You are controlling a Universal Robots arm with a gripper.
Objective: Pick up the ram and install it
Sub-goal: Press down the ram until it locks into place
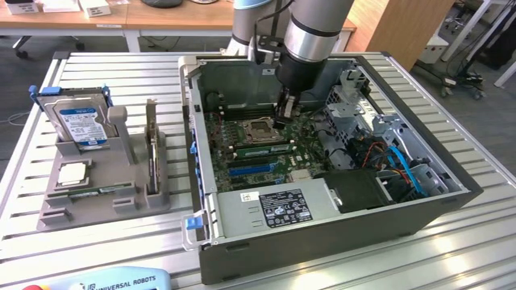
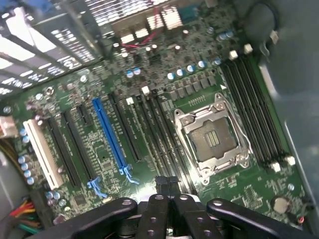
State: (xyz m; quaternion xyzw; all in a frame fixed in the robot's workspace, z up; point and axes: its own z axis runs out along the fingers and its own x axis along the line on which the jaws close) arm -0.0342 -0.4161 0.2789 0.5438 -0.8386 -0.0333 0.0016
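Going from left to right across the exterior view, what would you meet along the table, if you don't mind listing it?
Hard drive → grey parts holder → open computer case → processor socket → gripper, shut over the motherboard → blue cables.

A: Where's the case [image 1: 322,199]?
B: On the table [image 1: 451,254], open, at the exterior view's right. The board [image 1: 266,145] lies inside, socket [image 1: 256,129] near its middle.
A: And the rack [image 1: 96,193]?
B: Left of the case, apart from it. The drive [image 1: 81,124] stands at its back, the processor [image 1: 72,174] lies before that.
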